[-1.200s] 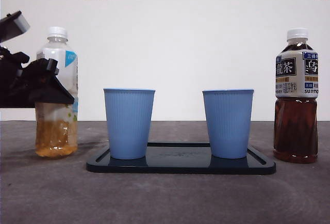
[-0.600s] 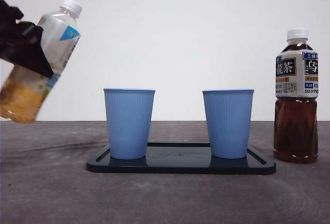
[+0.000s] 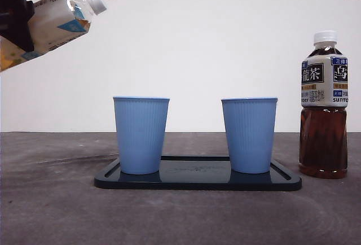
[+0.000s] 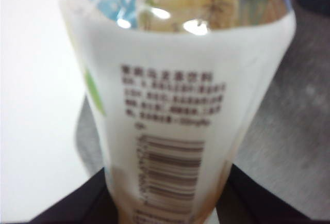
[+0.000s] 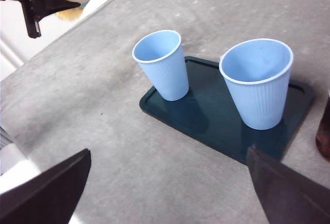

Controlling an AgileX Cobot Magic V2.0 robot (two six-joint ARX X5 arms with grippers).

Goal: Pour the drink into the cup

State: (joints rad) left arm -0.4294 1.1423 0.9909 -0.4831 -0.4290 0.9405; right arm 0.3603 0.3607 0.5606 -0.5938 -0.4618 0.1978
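My left gripper [image 3: 14,8] is shut on a pale tea bottle [image 3: 56,19], held high at the left above the table. The bottle is tilted nearly level, and its white cap [image 3: 96,0] is on and points toward the cups. In the left wrist view the bottle [image 4: 175,79] fills the picture between the jaws of my left gripper [image 4: 165,193]. Two empty blue cups [image 3: 141,135] [image 3: 249,135] stand upright on a dark tray [image 3: 197,182]. My right gripper [image 5: 165,182] hangs open above the table's near side, looking down on the cups [image 5: 161,64] [image 5: 258,84].
A dark tea bottle [image 3: 323,104] with a white cap stands upright on the table just right of the tray. A white wall with sockets lies behind. The table's edge [image 5: 56,33] runs past the left gripper [image 5: 31,2].
The left gripper has lifted the pale bottle off the table, raised it well above cup height and tilted it further toward the cups. The cups and the dark bottle have not moved.
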